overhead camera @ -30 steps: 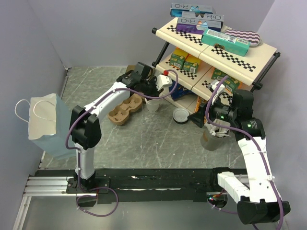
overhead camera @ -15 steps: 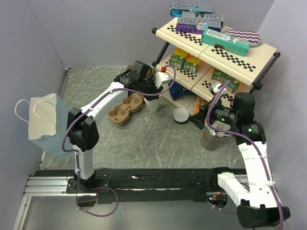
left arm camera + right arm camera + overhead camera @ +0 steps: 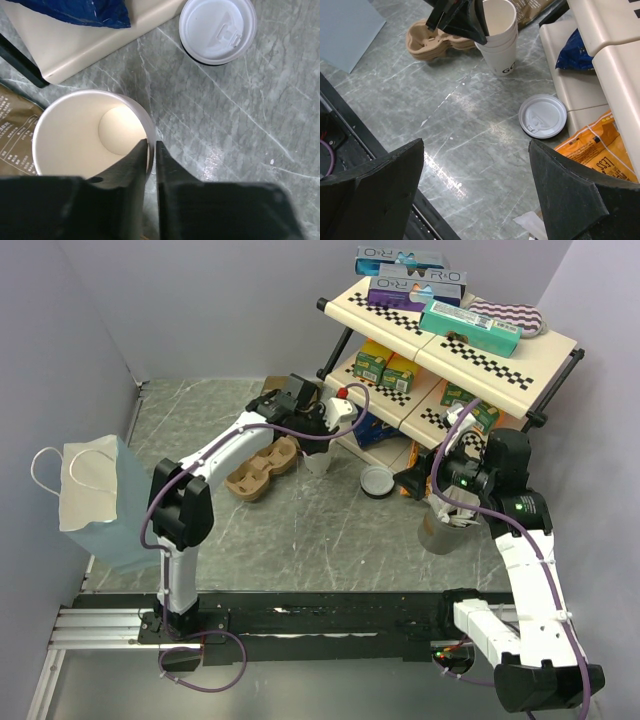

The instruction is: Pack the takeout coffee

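Barely anything shifted in a sec: L gripper (image 3: 151,146) stayed pinched on rim of takeout cup (image 3: 75,135) beside pulp carrier (image 3: 427,40), prob. to lift it in, while R gripper (image 3: 476,145) hung wide open near the loose lid (image 3: 542,116).

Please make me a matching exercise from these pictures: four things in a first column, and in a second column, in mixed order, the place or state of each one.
Column 1
1. cup
2. lid
3. cup carrier
4. paper bag

Column 2
a. lies flat on the table, not on the cup
b. light blue, at the far left side
c. open on top, rim pinched by the left gripper
d. brown, just left of the cup

Pairs: 1-c, 2-a, 3-d, 4-b
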